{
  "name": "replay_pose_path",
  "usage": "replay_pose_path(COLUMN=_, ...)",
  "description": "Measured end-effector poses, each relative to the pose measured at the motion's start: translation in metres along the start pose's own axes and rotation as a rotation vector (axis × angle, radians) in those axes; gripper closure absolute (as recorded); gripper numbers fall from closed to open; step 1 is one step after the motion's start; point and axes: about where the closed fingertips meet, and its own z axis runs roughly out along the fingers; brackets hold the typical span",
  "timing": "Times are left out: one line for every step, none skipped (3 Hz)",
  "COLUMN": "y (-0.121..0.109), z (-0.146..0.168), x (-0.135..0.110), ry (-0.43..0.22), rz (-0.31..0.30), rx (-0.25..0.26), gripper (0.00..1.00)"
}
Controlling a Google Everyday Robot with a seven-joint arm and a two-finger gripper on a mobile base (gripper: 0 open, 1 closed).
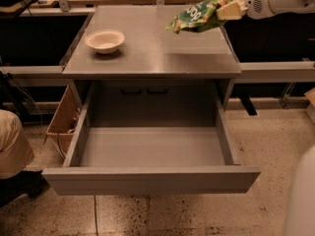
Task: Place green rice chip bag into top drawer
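Observation:
The green rice chip bag [198,16] hangs in the air above the right rear part of the grey tabletop [152,48], tilted with its left end low. My gripper [231,9] is at the upper right, shut on the bag's right end, with the white arm running off the right edge. The top drawer [152,149] is pulled wide open below the tabletop, nearer the camera; its smooth grey floor holds nothing and its flat front panel [147,180] faces the camera. The bag is behind and above the drawer opening.
A white bowl [105,40] sits on the left of the tabletop. A cardboard box [63,119] stands beside the drawer's left wall. A person's beige-clad leg [12,144] is at the left edge. A strip of my white arm shows at the lower right edge.

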Motion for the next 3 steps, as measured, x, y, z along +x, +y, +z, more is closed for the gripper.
replay_pose_path(y=0.039, z=-0.041, x=-0.021, ry=-0.073, rz=0.034, rx=-0.028, gripper=1.0)
replay_pose_path(y=0.066, z=-0.026, x=0.0, ry=-0.04, rz=0.05, rx=-0.08, gripper=1.0)
replay_pose_path(y=0.066, z=-0.025, x=0.0, ry=-0.039, rz=0.05, rx=-0.081, gripper=1.0)
